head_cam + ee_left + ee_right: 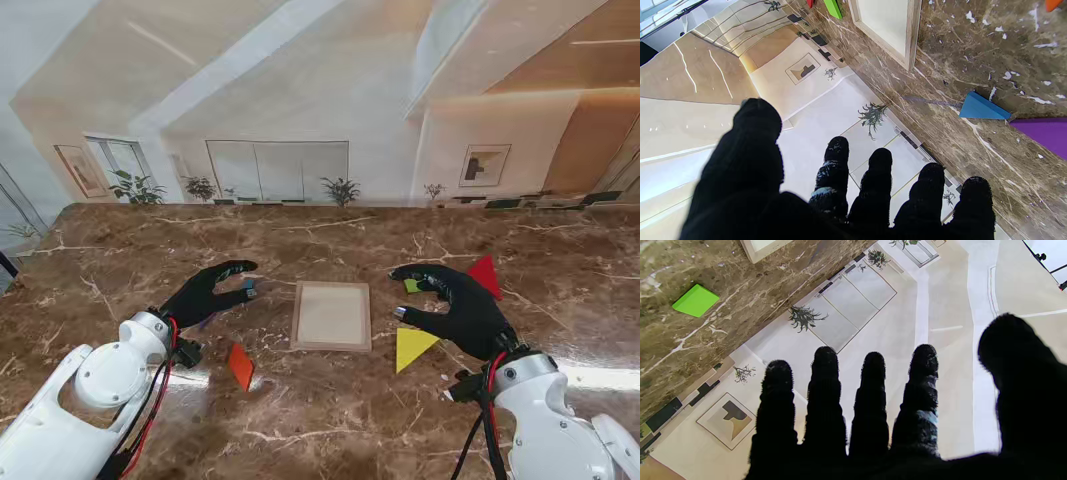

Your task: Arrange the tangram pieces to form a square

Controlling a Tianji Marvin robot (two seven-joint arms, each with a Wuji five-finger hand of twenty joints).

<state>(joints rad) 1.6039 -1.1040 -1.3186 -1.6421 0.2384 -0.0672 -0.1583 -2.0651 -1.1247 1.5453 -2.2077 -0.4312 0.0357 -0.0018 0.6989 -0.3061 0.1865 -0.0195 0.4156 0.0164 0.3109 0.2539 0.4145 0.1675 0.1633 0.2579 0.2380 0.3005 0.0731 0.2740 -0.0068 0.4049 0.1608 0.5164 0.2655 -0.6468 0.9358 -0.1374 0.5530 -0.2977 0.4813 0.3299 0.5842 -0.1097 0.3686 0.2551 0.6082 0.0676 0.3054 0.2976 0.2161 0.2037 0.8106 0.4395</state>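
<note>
Tray (331,346) dead centre of the marble surface (330,420), and not one piece in it yet: this looks like the very start, both hands out choosing a first pick. Left of the tray, the left hand (205,292) hovers with fingers spread and nothing held; its wrist view shows fingers (836,166) apart against the room beyond. The blue triangle (983,107) sits just beside those fingertips, the purple piece (1043,135) right next to it under the hand. The orange piece (240,365) lies left of the tray and nearer to me. Over on the right of the tray, the right hand (455,300) is also splayed wide and empty. The green piece (696,300) lies near its fingertips, to the right of the tray. The red triangle (486,275) sits to the tray's right beyond that hand, the yellow triangle (413,347) just right of the tray's near corner. Next move, I'd say: pinch a flat piece off slick stone, so fingertips must come down at its edges, then carry it into the tray squared against a corner of the rim.
</note>
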